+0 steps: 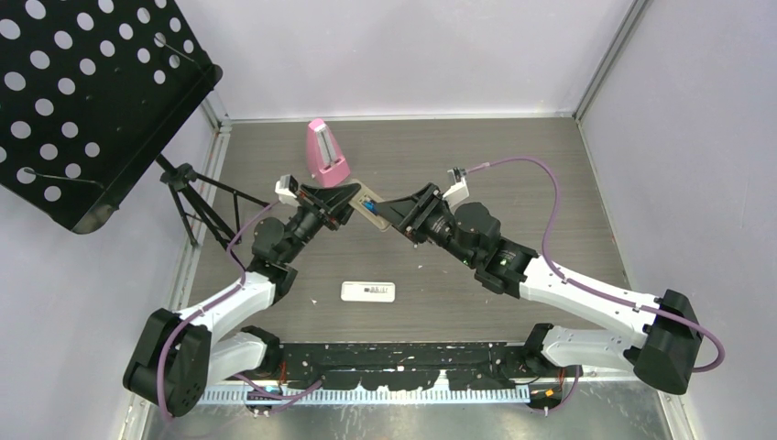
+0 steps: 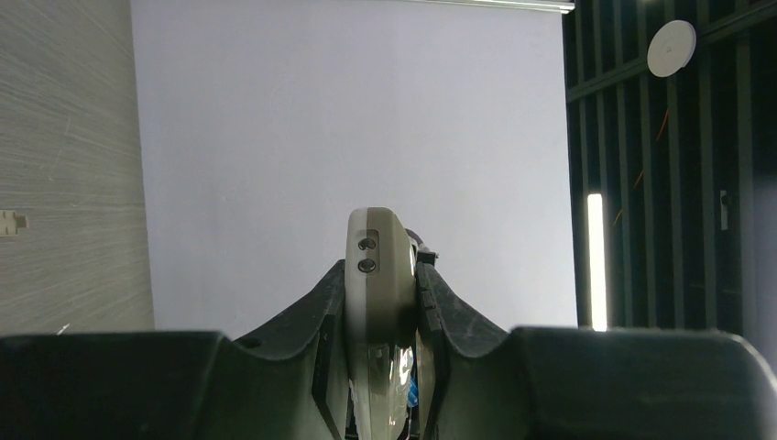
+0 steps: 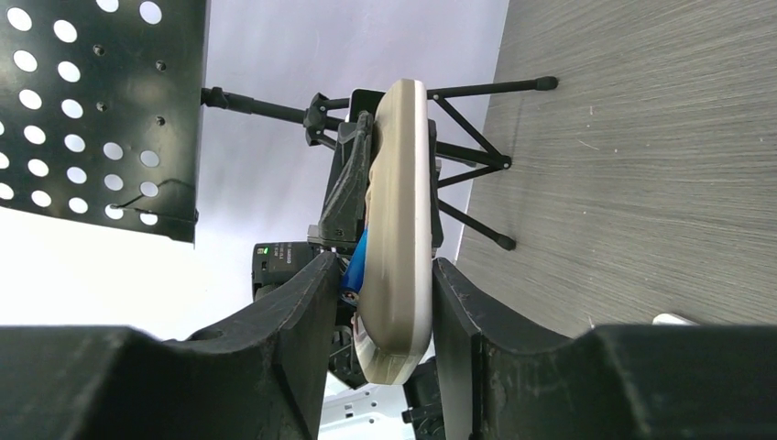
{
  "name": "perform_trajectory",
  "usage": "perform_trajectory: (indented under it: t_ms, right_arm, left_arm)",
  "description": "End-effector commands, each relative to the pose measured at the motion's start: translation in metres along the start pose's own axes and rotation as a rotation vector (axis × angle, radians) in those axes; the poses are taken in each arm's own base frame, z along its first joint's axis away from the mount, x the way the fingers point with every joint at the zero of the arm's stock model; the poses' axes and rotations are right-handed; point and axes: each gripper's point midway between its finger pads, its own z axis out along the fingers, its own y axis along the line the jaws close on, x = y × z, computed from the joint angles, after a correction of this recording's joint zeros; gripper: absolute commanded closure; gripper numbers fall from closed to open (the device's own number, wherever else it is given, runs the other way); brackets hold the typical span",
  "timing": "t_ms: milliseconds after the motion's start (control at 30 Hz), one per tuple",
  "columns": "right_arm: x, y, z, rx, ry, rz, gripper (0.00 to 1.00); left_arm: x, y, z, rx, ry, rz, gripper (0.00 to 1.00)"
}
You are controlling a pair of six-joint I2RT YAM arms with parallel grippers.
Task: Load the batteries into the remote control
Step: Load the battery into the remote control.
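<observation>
Blocked just in front of the pink metronome (image 1: 325, 151) by the remote control (image 1: 365, 195), raised between left tool (image 1: 348, 203) and right tool (image 1: 392, 213). Crowded to its left by music stand tripod legs (image 1: 197, 206), perforated desk (image 1: 82, 101) overhanging. Open over worktop (image 1: 513, 174) to its right. Well nearer, only a flat white device (image 1: 367, 291).

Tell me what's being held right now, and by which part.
The remote: the left end effector clamps one end; the right end effector straddles the other end, grip uncertain.

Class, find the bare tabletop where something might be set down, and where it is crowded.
Bare: back right, between pink metronome and right wall; front, around the white slab. Crowded: centre, where left pincer and right pincer meet at the remote.
</observation>
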Motion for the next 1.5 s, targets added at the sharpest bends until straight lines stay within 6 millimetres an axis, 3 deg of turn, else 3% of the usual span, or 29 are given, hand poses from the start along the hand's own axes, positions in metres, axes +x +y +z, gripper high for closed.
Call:
perform_trajectory:
  t_ms: [0,567,733,967,1100,1200,1267,1367,1467]
  right_arm:
    - [-0.013,0.031,0.002,-0.079,-0.042,0.028,0.55]
    - [0.006,0.008,0.02,0.009,0.034,-0.022,0.61]
    - [0.01,-0.013,0.021,0.09,0.051,-0.085,0.62]
    - [0.024,-0.052,0.006,0.222,0.188,-0.348,0.63]
    - [0.022,-0.048,-0.005,0.225,0.213,-0.396,0.5]
    - [0.017,-0.031,-0.013,0.182,0.221,-0.421,0.31]
    - [0.014,-0.019,-0.019,0.142,0.223,-0.445,0.24]
    - [0.013,-0.007,-0.03,0.087,0.241,-0.475,0.2]
    - [0.002,-0.008,-0.04,0.107,0.219,-0.497,0.2]
  left_arm:
    - [0.012,-0.026,-0.002,0.096,0.048,0.045,1.0]
    - [0.026,-0.047,0.003,0.157,0.128,0.118,1.0]
    - [0.027,-0.049,0.002,0.166,0.128,0.145,1.0]
    - [0.027,-0.046,0.002,0.152,0.125,0.181,1.0]
    - [0.027,-0.033,0.002,0.109,0.133,0.271,1.0]
    - [0.026,-0.018,-0.002,0.063,0.161,0.381,1.0]
    - [0.024,-0.007,-0.005,0.025,0.178,0.439,1.0]
    - [0.021,0.006,-0.01,-0.012,0.199,0.516,1.0]
    - [0.018,0.014,-0.015,-0.034,0.216,0.557,1.0]
